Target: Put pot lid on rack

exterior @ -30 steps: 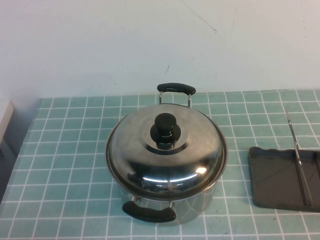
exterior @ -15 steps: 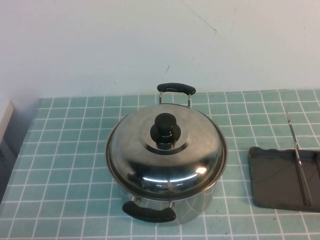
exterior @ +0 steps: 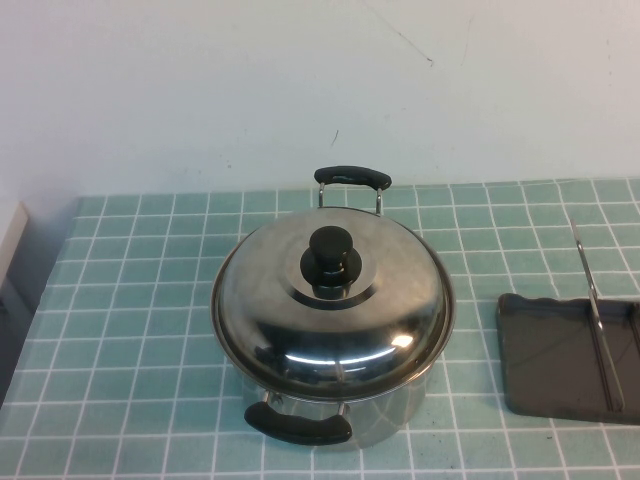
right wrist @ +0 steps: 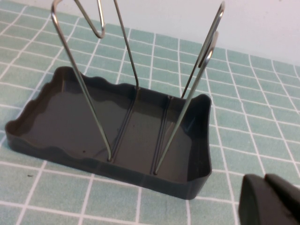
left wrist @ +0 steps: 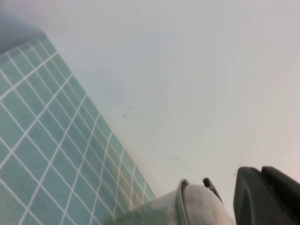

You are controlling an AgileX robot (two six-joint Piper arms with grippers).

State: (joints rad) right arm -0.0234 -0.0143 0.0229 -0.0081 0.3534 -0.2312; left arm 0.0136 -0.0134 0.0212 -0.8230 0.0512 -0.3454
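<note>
On the left, we see only a dark corner of the left gripper (left wrist: 269, 197) in its wrist view, beside the rim of the pot (left wrist: 187, 206) and above the green tiled table (exterior: 130, 330); its fingers are together. In the high view neither arm shows. Near the middle of the table the pot (exterior: 335, 400) stands with the pot lid (exterior: 332, 305) seated on it, black knob (exterior: 332, 260) up. To the right, well apart from the pot, sits the rack (exterior: 560, 355), a dark tray with a thin upright wire divider (exterior: 592, 315). The right gripper (right wrist: 269, 201) hovers near the rack (right wrist: 61, 126), only a dark edge visible, and it is shut too.
</note>
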